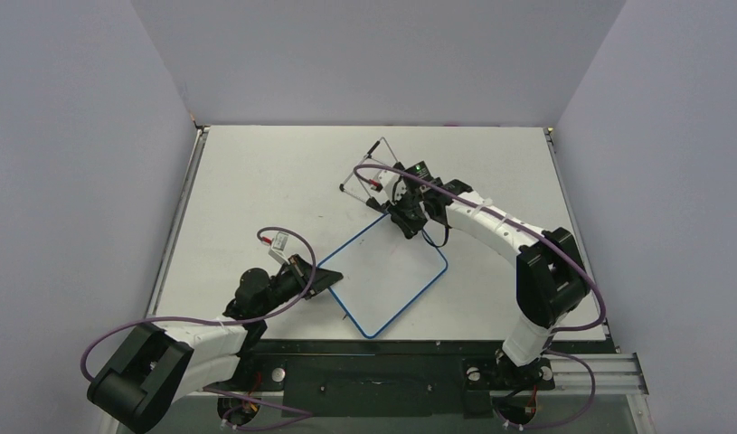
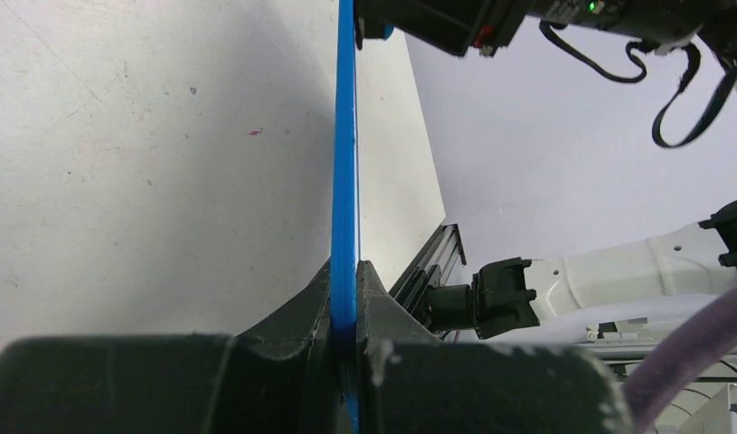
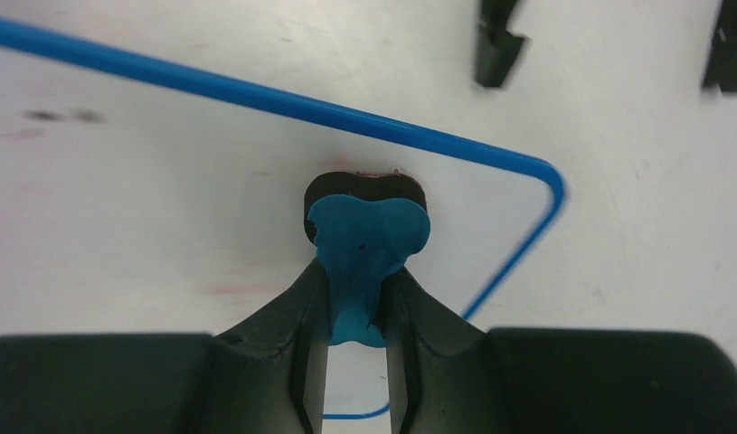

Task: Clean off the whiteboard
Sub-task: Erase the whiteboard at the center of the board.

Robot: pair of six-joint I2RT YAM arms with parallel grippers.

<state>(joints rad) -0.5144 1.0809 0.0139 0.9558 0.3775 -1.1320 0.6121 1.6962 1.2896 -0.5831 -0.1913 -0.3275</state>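
Left fingers [image 2: 297,312] clamp the whiteboard [image 1: 382,276] rim, seen edge-on; right fingers [image 3: 274,325] pinch the eraser [image 3: 369,235] at its far corner; red smears [image 3: 233,289] barely show.

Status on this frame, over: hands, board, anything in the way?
Left hand shut on board rim. Right hand shut on eraser, pad at board's far corner. Faint red smears on face. Easel beyond, not blocking.
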